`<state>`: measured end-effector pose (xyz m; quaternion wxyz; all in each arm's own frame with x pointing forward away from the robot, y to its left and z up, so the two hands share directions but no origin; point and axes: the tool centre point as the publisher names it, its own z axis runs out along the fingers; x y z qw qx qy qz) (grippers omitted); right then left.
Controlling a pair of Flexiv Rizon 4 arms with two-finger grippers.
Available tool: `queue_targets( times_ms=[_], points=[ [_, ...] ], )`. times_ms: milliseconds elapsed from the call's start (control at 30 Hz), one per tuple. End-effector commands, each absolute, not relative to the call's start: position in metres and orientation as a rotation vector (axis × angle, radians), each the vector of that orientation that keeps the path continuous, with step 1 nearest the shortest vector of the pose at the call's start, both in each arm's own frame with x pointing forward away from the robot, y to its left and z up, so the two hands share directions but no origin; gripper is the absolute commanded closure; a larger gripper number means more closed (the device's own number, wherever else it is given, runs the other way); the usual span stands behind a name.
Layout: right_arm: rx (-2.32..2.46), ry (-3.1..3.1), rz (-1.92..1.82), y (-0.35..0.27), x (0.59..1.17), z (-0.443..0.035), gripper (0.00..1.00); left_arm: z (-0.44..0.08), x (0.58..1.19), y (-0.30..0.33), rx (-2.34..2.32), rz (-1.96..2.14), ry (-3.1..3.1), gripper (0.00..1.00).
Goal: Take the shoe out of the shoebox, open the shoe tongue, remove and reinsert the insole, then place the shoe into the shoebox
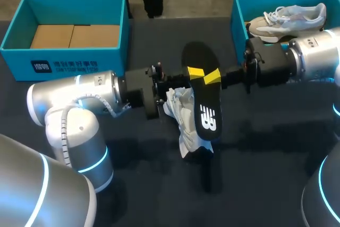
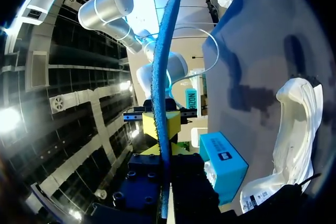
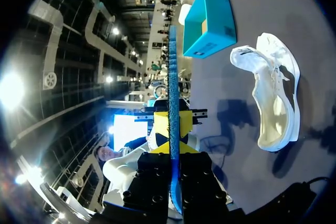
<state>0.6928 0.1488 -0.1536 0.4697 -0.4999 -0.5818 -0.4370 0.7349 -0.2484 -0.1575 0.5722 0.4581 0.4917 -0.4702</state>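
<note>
1. The insole (image 1: 207, 110) is held clear of the table (image 1: 276, 136), over its middle and directly above the shoe (image 1: 183, 120).
2. The insole is pinched from the left by the left gripper (image 1: 195, 72) and from the right by the right gripper (image 1: 213, 76). The yellow tips of both are pressed on it side by side, in its far half. In each wrist view it is seen edge-on between that gripper's closed fingers.
3. The step in hand is judged to be a transfer of the insole ahead of reinsertion. One grip should be released only once the other is confirmed firm, as the insole is thin and likely to flex or swing.
4. The shoe lies unheld on the table, well below the left gripper and not touched by it. It will probably need steadying by the freed gripper, with the tongue kept open while the insole is fed in.
5. Open table is available near and right of the shoe. The left shoebox (image 1: 64, 59) stands far left and the right shoebox (image 1: 239, 9), with a second shoe (image 1: 289, 18) inside, far right. Both are well apart from the insole.
6. The grippers face each other closely, so each should be withdrawn straight back toward its own side.
</note>
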Motion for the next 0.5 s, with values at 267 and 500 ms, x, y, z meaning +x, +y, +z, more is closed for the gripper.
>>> queue_targets(
  times_ms=[267, 500],
  points=[
    [-1.279, -1.506, -1.11, 0.135, 0.691, -0.157, 0.0, -0.166, 0.734, -0.244, 1.043, -1.185, 1.242, 1.0],
    [-1.26, -1.753, -1.284, 0.113, 0.698, -0.154, 0.0, -0.17, 0.726, -0.237, 1.014, -1.272, 1.32, 1.0]
  ],
)
